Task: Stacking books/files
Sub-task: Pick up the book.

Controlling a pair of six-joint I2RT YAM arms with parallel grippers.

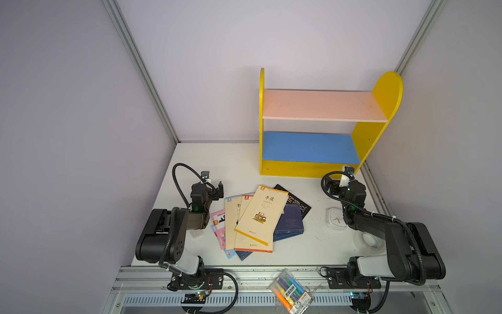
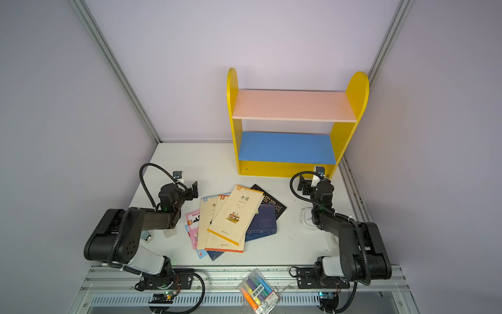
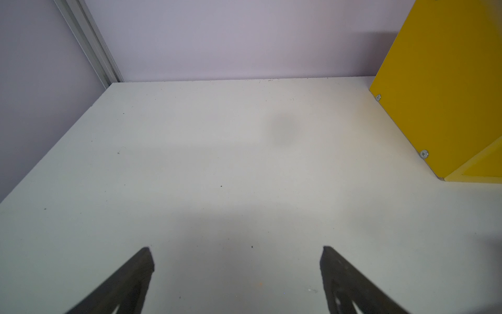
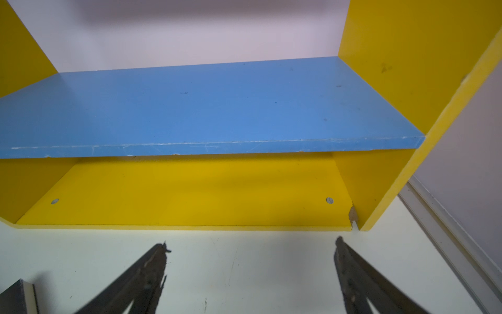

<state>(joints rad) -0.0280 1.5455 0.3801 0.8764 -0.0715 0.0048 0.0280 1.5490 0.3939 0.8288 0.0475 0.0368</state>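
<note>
1. While the white table [image 1: 239,163] carries everything, we judge the stacking not yet begun: no book is squared with another, and nothing is gripped.
2. The yellow bookshelf [image 1: 380,130] stands at the back of the table, toward the right. Its pink shelf [image 1: 317,104] and blue shelf [image 1: 307,148] are both bare.
3. The books [image 1: 244,236] lie in a loose fan at the table's middle, in front of the bookshelf, overlapping at odd angles. A cream book [image 1: 262,214] lies on top with more cream covers under it. Navy books [image 1: 290,223] and a black book [image 1: 297,202] show on the right, and a pink cover [image 1: 218,221] pokes out on the left.
4. The left end effector [image 3: 236,248] has its jaws spread wide and empty over bare table. It sits just left of the fan's far edge, apart from it, facing the back wall.
5. The right end effector [image 4: 250,242] is likewise spread and empty. It is near the foot of the bookshelf, with the books well apart on its left and nearer the robot.
6. The next move, we think, calls for an arm to turn in toward the fan and take the top cream book by a free edge. Thin covers lying flat offer little to pinch, so sliding one clear may come first.
7. The white clock [image 1: 335,220], a roll of tape [image 1: 365,242] and a pack of markers [image 1: 290,292] are not part of the job.
</note>
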